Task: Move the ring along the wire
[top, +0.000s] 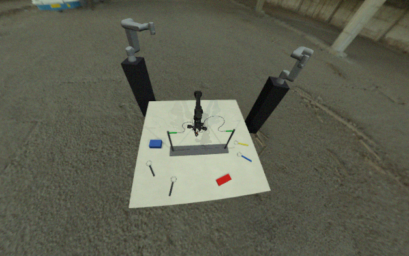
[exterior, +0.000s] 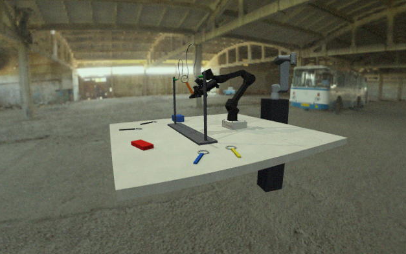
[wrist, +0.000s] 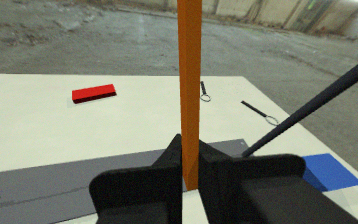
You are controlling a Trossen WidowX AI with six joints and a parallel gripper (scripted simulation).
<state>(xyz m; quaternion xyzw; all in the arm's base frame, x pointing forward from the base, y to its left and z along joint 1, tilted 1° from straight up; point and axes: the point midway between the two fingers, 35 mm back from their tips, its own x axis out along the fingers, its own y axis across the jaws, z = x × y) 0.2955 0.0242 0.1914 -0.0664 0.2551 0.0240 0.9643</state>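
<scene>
My gripper (top: 196, 134) (exterior: 191, 96) (wrist: 182, 137) is shut on the orange handle (exterior: 189, 87) (wrist: 190, 75), near its lower end. The handle tilts up to the ring (exterior: 181, 78). In the exterior view the ring overlaps the wire between its small and large loops; whether it touches the wire is too small to tell. The thin wire (top: 216, 116) runs in curves between the left green part (top: 173, 132) and the right green part (top: 229, 131). The left post (top: 171, 142) (exterior: 174, 103) and right post (top: 229, 140) (exterior: 205, 113) stand apart from the gripper, which is between them in the top view.
The posts stand on a grey base (top: 199, 150) (exterior: 191, 133) (wrist: 106, 170). A blue block (top: 155, 144) (exterior: 178, 118) (wrist: 331, 172) and a red block (top: 224, 179) (exterior: 142, 144) (wrist: 94, 93) lie on the table. Yellow (top: 243, 144), blue (top: 246, 158) and black-handled rings lie around.
</scene>
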